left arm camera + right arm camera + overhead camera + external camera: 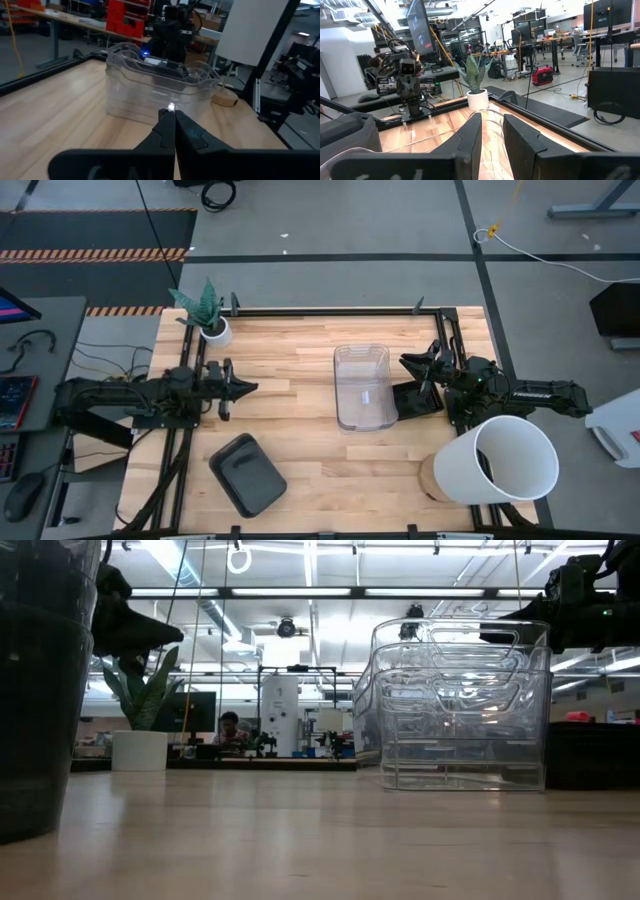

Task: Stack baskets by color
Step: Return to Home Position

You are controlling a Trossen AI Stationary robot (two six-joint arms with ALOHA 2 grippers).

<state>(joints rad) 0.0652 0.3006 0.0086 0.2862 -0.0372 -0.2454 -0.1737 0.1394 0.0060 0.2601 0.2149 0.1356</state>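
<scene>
Clearance matters as I home: I'd draw the right gripper [491, 118], fingers slightly apart, away from the clear stack [361, 385] before tucking it, left gripper [173, 113] resting pressed together.

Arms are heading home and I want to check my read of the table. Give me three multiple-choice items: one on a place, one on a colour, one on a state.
1. Where does the clear basket stack stand on the table?
A) near the middle
B) at the far left corner
C) hanging off the front edge

2. What colour is the lone basket at the high view's lower left?
A) red
B) dark grey
C) white

3. The left gripper is:
A) shut, holding nothing
B) shut on a basket
C) wide open

Answers:
1 A: the high view shows the stack in the middle of the wood.
2 B: its plastic is opaque dark grey.
3 A: the left wrist view shows its fingers touching with nothing between them.
</scene>
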